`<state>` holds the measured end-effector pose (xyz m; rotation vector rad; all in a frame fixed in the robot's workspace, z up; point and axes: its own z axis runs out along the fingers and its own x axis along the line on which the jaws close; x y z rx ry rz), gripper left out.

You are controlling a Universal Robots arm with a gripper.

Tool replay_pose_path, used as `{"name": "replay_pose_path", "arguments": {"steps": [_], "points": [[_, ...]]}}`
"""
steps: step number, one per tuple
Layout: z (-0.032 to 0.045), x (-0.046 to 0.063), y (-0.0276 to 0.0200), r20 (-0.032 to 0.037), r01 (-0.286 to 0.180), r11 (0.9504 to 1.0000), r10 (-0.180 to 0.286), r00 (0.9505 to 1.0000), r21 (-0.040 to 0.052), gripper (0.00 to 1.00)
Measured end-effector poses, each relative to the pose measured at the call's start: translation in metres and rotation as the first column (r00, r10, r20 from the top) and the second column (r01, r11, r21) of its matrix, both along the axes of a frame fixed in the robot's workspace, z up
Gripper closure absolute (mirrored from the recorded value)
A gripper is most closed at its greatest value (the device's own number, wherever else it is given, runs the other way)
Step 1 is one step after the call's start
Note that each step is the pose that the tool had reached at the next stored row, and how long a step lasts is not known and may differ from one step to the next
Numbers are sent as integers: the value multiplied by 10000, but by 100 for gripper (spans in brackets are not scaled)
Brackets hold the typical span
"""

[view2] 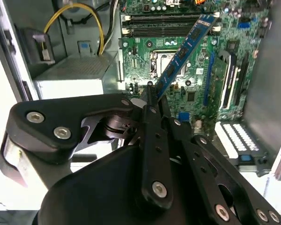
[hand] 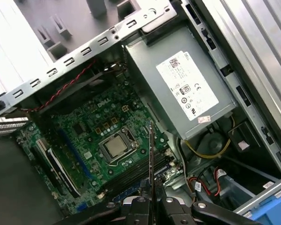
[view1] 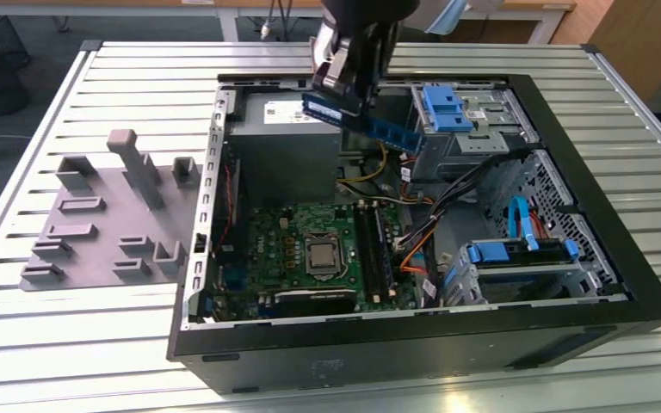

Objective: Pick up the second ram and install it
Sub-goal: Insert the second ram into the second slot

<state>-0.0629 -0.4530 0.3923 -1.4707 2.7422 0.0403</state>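
An open black computer case (view1: 606, 284) lies on the slatted metal table (view1: 78, 335), with a grey holder tray (view1: 101, 224) beside it toward the table's edge at the exterior view's left.

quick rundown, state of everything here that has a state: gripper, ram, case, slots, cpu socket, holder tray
gripper: shut on the second ram, above the open case
second ram: held in the air, tilted, not in a slot
computer case: lying on its side, side panel off
memory slots: not holding the second ram
cpu socket: uncovered, no cooler on it
grey holder tray: on the table beside the case, no ram seen in it
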Motion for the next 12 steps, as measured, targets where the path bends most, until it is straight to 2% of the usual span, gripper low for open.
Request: {"name": "replay_pose_path", "arguments": {"steps": [3,6,9,12], "points": [[-11,0,0,0,557,9984,-557,9984,0,86],[-22,0,0,0,1095,9940,-1095,9940,0,86],[-32,0,0,0,1640,9865,-1640,9865,1,86],[-40,0,0,0,2167,9762,-2167,9762,0,86]]}}
